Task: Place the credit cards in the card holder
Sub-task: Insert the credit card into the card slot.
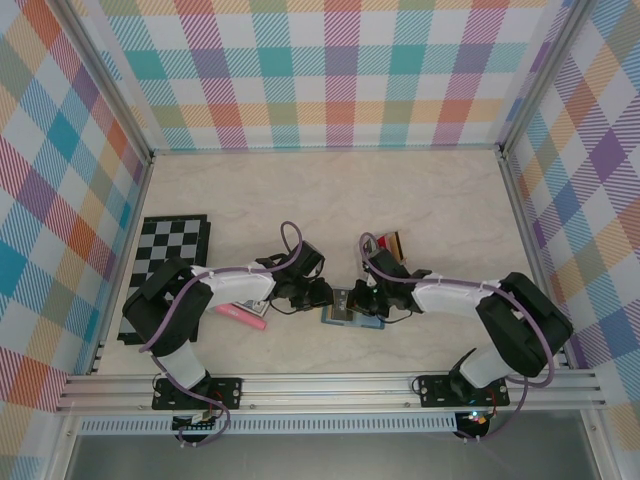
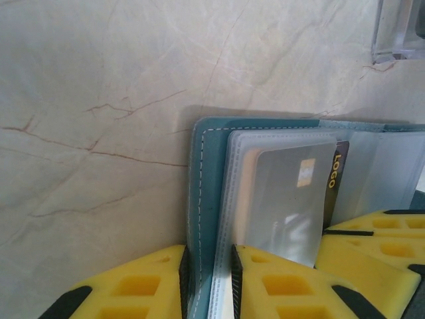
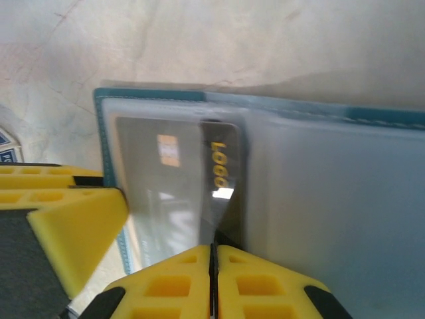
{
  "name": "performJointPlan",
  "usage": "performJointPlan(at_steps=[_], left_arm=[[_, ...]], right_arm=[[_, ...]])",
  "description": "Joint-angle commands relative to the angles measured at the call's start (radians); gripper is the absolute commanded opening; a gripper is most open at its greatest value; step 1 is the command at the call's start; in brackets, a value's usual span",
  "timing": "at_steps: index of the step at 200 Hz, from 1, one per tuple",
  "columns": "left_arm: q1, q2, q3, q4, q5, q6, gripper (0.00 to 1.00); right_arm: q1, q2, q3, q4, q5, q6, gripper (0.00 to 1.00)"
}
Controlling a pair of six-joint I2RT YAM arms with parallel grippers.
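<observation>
Your card holder [image 2: 202, 199] has a matt, stitched, leather-like cover with cloudy, faintly shiny plastic sleeves, the credit card [image 3: 219, 166] looks glossy plastic, and the bench [image 2: 99, 100] is smooth with a marble pattern.

From above, the left arm [image 1: 235, 285] and right arm [image 1: 450, 292] cover much of the card holder [image 1: 345, 310] and part of the credit cards [image 1: 391, 241]. The black credit card [image 3: 222, 159] has its lower end hidden between the pinched pads of the right gripper [image 3: 214, 256]. A clear object [image 2: 398, 30] is cut off at the left wrist view's corner and cannot be identified.
</observation>
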State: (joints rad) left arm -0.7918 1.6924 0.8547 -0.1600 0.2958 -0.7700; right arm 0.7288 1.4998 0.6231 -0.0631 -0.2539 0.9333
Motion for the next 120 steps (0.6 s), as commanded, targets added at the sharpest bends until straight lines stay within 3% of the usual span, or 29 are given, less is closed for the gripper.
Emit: performJointPlan(at_steps=[1,25,63,120], left_arm=[[-0.018,0.015,-0.031,-0.021,-0.004,-0.009,0.24],[-0.017,0.013,-0.031,-0.027,-0.010,-0.009,0.26],[-0.017,0.000,-0.037,-0.033,-0.027,-0.011,0.29],[-0.017,0.009,-0.031,-0.029,-0.015,-0.010,0.29]], right_arm=[[0.012,0.022,0.043,0.040,-0.055,-0.018,0.11],[0.014,0.011,0.051,0.014,-0.045,-0.023,0.11],[0.014,-0.040,0.102,-0.240,0.127,-0.071,0.20],[0.016,0.054,0.127,-0.240,0.099,-0.068,0.22]])
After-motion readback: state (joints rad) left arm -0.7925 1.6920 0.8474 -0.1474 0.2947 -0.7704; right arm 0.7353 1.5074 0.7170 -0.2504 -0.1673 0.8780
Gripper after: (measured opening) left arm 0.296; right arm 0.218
